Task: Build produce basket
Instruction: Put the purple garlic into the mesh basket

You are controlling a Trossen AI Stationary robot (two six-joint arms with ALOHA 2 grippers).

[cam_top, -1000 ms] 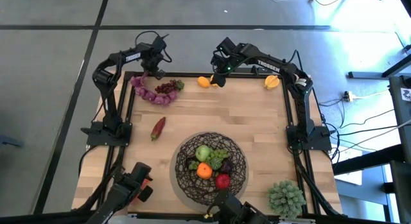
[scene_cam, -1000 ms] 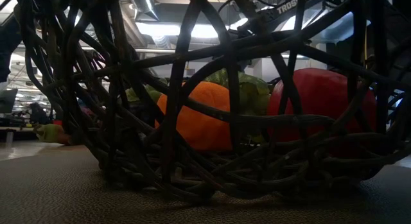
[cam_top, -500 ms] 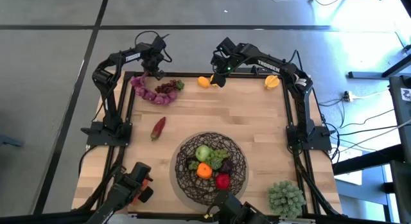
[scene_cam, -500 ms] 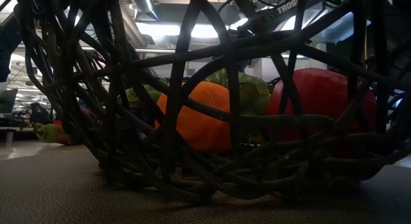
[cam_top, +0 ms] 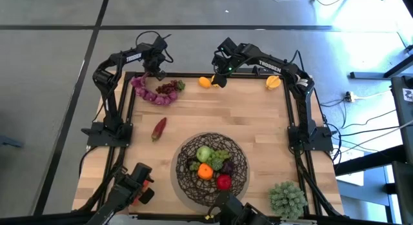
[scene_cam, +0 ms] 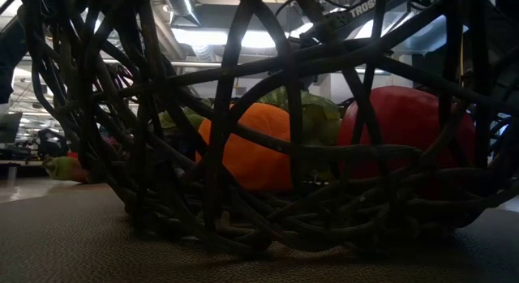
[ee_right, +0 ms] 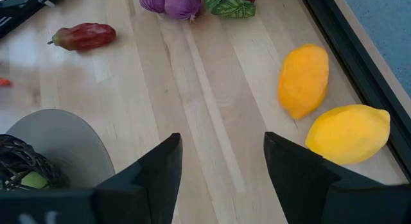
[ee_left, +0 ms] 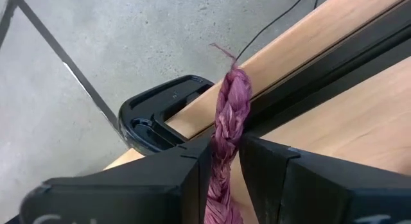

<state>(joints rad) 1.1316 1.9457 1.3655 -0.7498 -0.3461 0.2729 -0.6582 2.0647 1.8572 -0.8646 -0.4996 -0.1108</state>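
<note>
Gripping a braided purple strand (ee_left: 228, 131), the left end effector (ee_left: 225, 166) pinches.

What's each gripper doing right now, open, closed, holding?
Left gripper: closed on the purple braided strand.
Right gripper: open, empty, above the table.

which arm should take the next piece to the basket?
Left, probably. The left gripper is shut on the purple braided strand at the table's far left corner, ready to carry to the basket. The right gripper is open and empty near two fruits.
</note>
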